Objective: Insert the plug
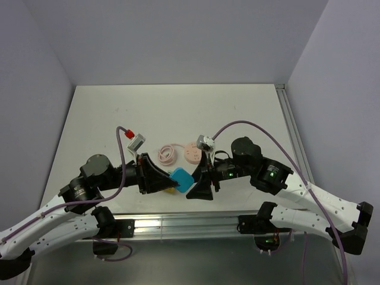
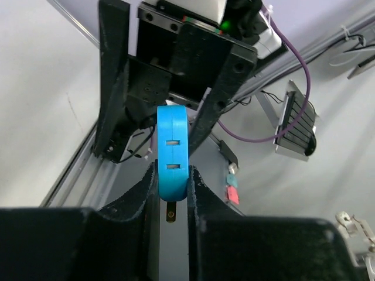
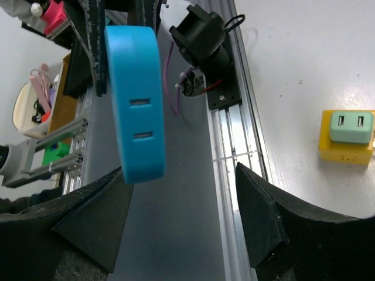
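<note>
The blue plug [image 2: 172,155] is pinched between the closed fingers [image 2: 145,190] of the left gripper [image 2: 173,175], held up facing the wide, empty right gripper [image 3: 183,170], so nothing is inserted yet, the yellow block [image 3: 345,149] lies apart on the table [image 1: 178,107], and the plug's prongs are mostly hidden.

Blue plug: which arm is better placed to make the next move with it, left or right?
Left. The left gripper is shut on the blue plug, pinching its two flat sides. The right gripper stands open beside it, holding nothing.
</note>
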Robot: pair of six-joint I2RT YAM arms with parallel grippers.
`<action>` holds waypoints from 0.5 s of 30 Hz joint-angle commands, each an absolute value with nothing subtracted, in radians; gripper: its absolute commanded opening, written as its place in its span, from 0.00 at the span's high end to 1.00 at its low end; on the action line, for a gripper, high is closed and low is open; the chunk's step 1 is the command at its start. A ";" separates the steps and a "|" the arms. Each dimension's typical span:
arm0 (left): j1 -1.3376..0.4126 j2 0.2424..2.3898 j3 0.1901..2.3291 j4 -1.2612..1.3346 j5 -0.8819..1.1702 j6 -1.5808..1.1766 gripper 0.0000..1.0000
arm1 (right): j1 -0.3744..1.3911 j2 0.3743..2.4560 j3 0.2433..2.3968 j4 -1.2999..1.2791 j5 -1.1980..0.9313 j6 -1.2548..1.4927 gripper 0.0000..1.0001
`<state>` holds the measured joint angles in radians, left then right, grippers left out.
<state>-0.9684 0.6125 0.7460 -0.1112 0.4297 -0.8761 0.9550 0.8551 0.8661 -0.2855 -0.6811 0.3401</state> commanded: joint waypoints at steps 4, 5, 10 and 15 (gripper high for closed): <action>-0.966 0.621 0.735 -0.031 0.512 -0.899 1.00 | 0.969 0.871 0.945 -0.177 -0.759 0.299 0.28; -0.966 0.623 0.730 -0.026 0.518 -0.900 1.00 | 0.969 0.874 0.949 -0.169 -0.773 0.307 0.31; -0.966 0.632 0.721 -0.020 0.514 -0.897 1.00 | 0.976 0.881 0.946 -0.108 -0.815 0.343 0.34; -0.966 0.643 0.716 -0.009 0.523 -0.900 1.00 | 0.980 0.916 0.962 -0.081 -0.842 0.365 0.38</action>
<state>-0.9684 0.6392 0.7147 -0.0689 0.5007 -0.8894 0.9691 0.8928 0.9073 -0.1551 -0.8062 0.3458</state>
